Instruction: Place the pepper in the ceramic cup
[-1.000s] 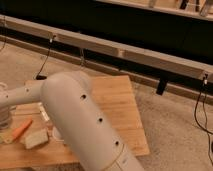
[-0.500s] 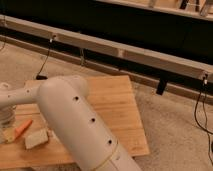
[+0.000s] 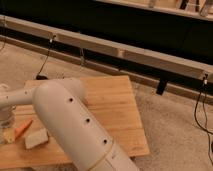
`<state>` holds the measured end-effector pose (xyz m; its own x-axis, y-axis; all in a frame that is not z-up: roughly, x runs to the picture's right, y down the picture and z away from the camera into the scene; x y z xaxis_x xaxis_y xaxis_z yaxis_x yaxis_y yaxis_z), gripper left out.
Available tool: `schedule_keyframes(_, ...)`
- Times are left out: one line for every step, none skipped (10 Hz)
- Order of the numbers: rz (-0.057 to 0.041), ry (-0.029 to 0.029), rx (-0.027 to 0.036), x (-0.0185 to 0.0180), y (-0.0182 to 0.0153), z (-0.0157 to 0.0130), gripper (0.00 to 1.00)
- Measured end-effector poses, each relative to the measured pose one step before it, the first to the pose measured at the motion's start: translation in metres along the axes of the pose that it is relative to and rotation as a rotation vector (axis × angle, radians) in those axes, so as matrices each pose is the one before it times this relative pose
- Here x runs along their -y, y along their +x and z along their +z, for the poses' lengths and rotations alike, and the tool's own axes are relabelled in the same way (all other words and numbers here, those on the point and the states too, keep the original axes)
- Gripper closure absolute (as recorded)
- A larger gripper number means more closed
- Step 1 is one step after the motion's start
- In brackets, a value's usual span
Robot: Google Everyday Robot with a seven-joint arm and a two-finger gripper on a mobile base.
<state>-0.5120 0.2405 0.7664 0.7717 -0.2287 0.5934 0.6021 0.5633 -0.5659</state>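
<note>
The pepper (image 3: pixel 22 129), slim and orange-red, lies on the wooden board (image 3: pixel 112 107) near its front left corner. My white arm (image 3: pixel 70 120) rises from the bottom of the view, bends over the board and reaches to the left edge. The gripper hangs at that left edge, partly in view. My arm's pale greyish wrist hangs at the left edge just under the forearm, behind the pepper.
A tan sponge block (image 3: pixel 36 138) lies right of the pepper. My gripper's yellowish finger shows left of it. The board sits on a speckled floor. A long pale rail (image 3: pixel 125 50) with dangling black cables runs behind.
The arm's elbow has shifted to the left and a little lower over the board. The pepper and the sponge have not moved.
</note>
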Motion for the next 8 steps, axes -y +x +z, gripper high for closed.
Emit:
schedule_keyframes(0.00447,-0.00386,-0.00061,-0.00084,0.00177,-0.00066,0.53)
schedule_keyframes(0.00609,-0.00207,-0.00027,-0.00049,0.00191,-0.00021,0.53)
schedule_keyframes(0.00744,-0.00356,-0.00017,-0.00087,0.00198,-0.00046,0.53)
schedule_keyframes(0.00541,-0.00306,0.0026,-0.00033,0.00105,-0.00089,0.53)
schedule_keyframes(0.00285,-0.00695,0.00199,-0.00111,0.00011,0.00021,0.47)
schedule_keyframes(-0.00232,-0.00546,0.0022,-0.00071,-0.00098,0.0002,0.38)
schedule_keyframes(-0.00363,-0.00359,0.00212,-0.00019,-0.00142,0.00056,0.33)
schedule_keyframes(-0.00472,-0.0051,0.00356,-0.00002,-0.00212,0.00087,0.3)
